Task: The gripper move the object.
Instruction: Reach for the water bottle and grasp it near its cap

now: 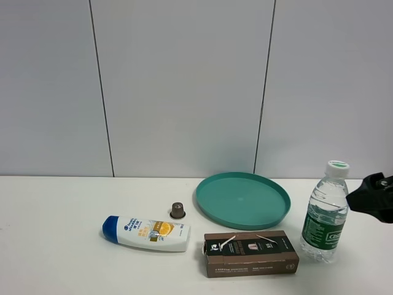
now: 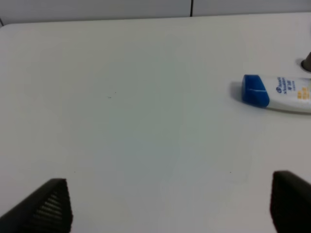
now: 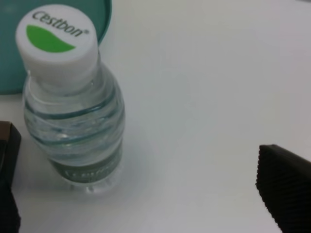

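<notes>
The clear water bottle (image 1: 325, 212) with a white cap and green label stands upright on the white table at the right, beside the teal plate. My right gripper (image 1: 372, 198) hovers just right of it at shoulder height, apart from it. In the right wrist view the bottle (image 3: 73, 121) stands off to one side of the open right gripper (image 3: 146, 208), not between the fingers (image 3: 286, 191). My left gripper (image 2: 170, 208) is open and empty over bare table; it does not show in the exterior view.
A teal plate (image 1: 243, 199) lies behind the bottle to its left. A brown box (image 1: 250, 253) lies in front of the plate. A white shampoo bottle with a blue cap (image 1: 146, 233) lies at centre left, also in the left wrist view (image 2: 277, 93). A small dark capsule (image 1: 177, 211) stands behind it.
</notes>
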Robot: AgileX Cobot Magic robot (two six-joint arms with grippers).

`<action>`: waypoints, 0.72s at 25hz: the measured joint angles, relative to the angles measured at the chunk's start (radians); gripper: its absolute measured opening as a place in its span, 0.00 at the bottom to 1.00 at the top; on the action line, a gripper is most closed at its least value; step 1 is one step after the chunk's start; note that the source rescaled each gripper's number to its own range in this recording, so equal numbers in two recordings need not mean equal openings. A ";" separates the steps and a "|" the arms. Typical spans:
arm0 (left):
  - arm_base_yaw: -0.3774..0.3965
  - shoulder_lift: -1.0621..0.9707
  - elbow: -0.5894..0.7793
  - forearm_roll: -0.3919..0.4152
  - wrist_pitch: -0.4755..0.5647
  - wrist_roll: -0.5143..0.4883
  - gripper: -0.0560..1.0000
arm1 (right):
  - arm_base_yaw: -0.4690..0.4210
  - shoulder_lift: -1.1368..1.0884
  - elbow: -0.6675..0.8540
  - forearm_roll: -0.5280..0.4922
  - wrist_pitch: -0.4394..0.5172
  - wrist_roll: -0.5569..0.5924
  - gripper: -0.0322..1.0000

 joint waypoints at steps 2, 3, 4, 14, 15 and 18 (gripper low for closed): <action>0.000 0.000 0.000 0.000 0.000 0.000 1.00 | 0.000 0.069 0.001 -0.001 -0.070 0.009 1.00; 0.000 0.000 0.000 0.000 0.000 0.000 1.00 | 0.000 0.093 0.001 -0.004 -0.102 0.010 1.00; 0.000 0.000 0.000 0.000 0.000 0.000 1.00 | 0.000 0.120 0.002 -0.004 -0.128 0.015 1.00; 0.000 0.000 0.000 0.000 0.000 0.000 1.00 | 0.041 0.326 0.001 -0.027 -0.398 0.023 1.00; 0.000 0.000 0.000 0.000 0.000 0.000 1.00 | 0.041 0.346 0.001 -0.028 -0.426 0.023 1.00; 0.000 0.000 0.000 0.000 0.000 0.000 1.00 | 0.041 0.407 0.000 -0.043 -0.499 0.024 1.00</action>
